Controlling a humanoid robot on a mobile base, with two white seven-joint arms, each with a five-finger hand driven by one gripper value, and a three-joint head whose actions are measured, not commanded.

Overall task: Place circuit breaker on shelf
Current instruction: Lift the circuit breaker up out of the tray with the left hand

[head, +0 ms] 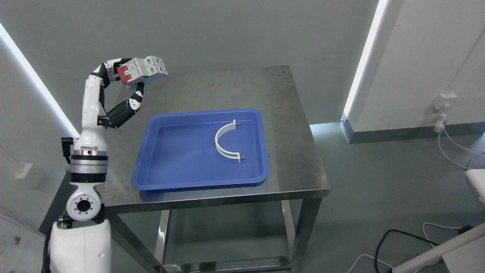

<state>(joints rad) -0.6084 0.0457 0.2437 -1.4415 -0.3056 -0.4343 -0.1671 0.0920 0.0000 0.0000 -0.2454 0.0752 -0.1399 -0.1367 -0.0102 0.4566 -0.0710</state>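
I'm holding the circuit breaker in the left hand, fingers curled around it above the desk's far-left corner, and since the grip seems shallow, I'm risking it slipping out while carrying it shelfward.

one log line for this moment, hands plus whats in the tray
left hand: shut on circuit breaker, raised over table's left edge | right hand: not in view | blue tray: holds white curved clamp
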